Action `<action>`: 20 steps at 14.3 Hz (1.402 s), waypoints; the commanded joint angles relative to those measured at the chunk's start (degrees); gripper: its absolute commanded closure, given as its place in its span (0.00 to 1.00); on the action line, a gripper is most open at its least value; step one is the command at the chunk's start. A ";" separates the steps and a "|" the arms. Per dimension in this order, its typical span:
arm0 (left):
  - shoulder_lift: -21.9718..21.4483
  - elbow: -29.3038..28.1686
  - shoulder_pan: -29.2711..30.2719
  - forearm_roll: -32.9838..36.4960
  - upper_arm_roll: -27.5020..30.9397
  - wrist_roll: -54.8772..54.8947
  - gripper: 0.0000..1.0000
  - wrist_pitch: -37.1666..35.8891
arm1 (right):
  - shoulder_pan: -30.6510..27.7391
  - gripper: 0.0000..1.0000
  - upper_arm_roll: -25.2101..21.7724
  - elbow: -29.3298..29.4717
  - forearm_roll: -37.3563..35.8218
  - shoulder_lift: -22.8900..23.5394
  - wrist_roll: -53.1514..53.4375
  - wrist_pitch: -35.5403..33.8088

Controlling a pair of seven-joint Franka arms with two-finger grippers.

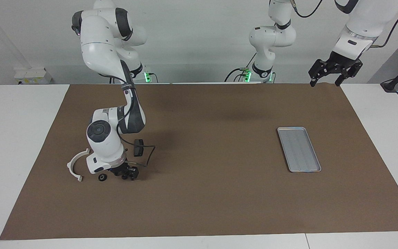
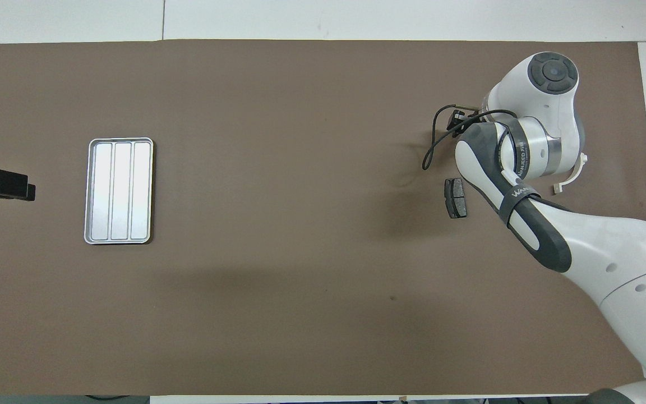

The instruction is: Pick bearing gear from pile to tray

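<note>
Black, the right gripper [image 1: 125,175] is set low on the pile; its width cannot be told. The small round piece [image 1: 102,177] just beside it should be squeezed gently.

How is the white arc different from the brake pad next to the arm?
The white arc is pale, thin and curved like an open half ring; the brake pad is dark grey, solid and a stubby block. The arc lies toward the right arm's end of the table, while the pad lies closer to the table's middle and slightly nearer the robots. Both lie flat on the brown mat, neither on the tray.
</note>
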 commanded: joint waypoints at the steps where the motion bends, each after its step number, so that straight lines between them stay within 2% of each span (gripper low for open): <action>1: -1.57 -1.62 -0.41 -0.05 0.33 0.50 0.00 0.17 | -0.59 0.34 0.42 0.20 0.15 0.01 0.34 0.15; 3: -1.65 -1.62 -0.41 -0.05 0.33 0.50 0.00 0.17 | -0.68 0.40 0.42 0.11 0.41 0.10 0.34 1.02; 5: -1.57 -1.62 -0.41 -0.05 0.33 0.42 0.00 0.08 | -0.77 0.65 0.42 0.11 0.50 0.10 0.34 1.03; 7: -1.57 -1.62 -0.41 -0.05 0.33 0.50 0.00 0.08 | -0.85 0.83 0.51 0.11 0.67 0.10 0.34 1.03; 8: -1.57 -1.62 -0.41 -0.05 0.33 0.42 0.00 0.16 | -0.85 0.97 0.51 0.11 0.76 0.10 0.34 1.03; 9: -1.57 -1.62 -0.41 -0.05 0.33 0.42 0.00 0.08 | -0.85 1.00 0.42 0.11 0.76 0.10 0.34 1.12; 15: -1.65 -1.62 -0.41 -0.05 0.33 0.50 0.00 0.17 | -0.94 1.00 0.42 0.20 0.68 -0.69 -0.10 -0.72; 18: -1.57 -1.62 -0.41 -0.05 0.33 0.50 0.00 0.08 | -1.03 1.00 0.42 2.04 0.41 -4.37 -1.76 -8.35; 20: -1.57 -1.62 -0.41 -0.05 0.33 0.50 0.00 0.08 | -0.42 1.00 0.60 2.04 0.76 -9.19 -2.64 -14.76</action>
